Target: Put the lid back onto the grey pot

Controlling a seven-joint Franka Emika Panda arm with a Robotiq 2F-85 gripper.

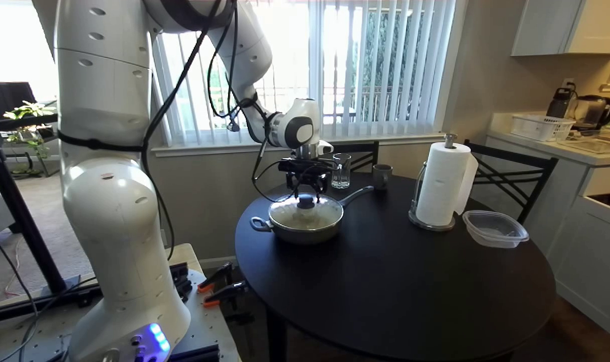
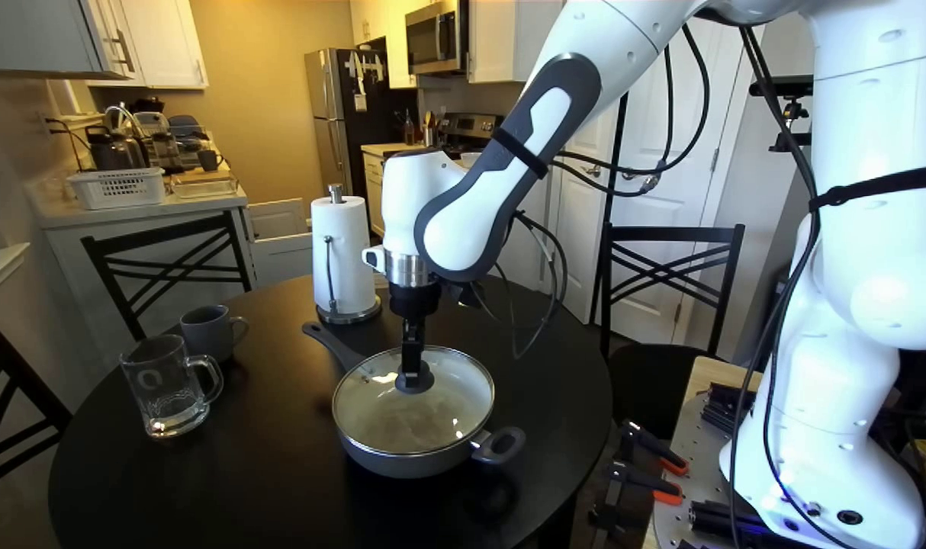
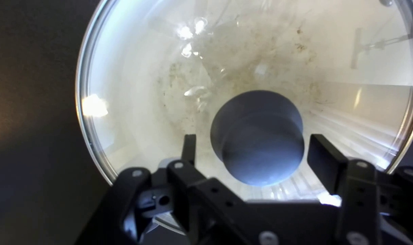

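Observation:
The glass lid point(image 1: 322, 208) lies flat on the grey pot point(image 1: 307, 237), with its metal rim along the pot's rim. In an exterior view the lid point(image 2: 402, 427) also sits level on the pot point(image 2: 409, 463). My gripper point(image 1: 307, 195) points straight down at the lid's dark knob point(image 1: 305, 202). In the wrist view my gripper point(image 3: 253, 137) is open, with one finger on each side of the knob point(image 3: 262, 153). A gap shows between each finger and the knob. The pale inside of the pot shows through the lid point(image 3: 142, 85).
The pot's long handle point(image 2: 332, 343) points toward the grey mug point(image 2: 210, 333) and glass mug point(image 2: 165, 389). A paper towel roll point(image 1: 438, 186) and a clear plastic container point(image 1: 496, 231) stand on the dark round table point(image 1: 410, 286).

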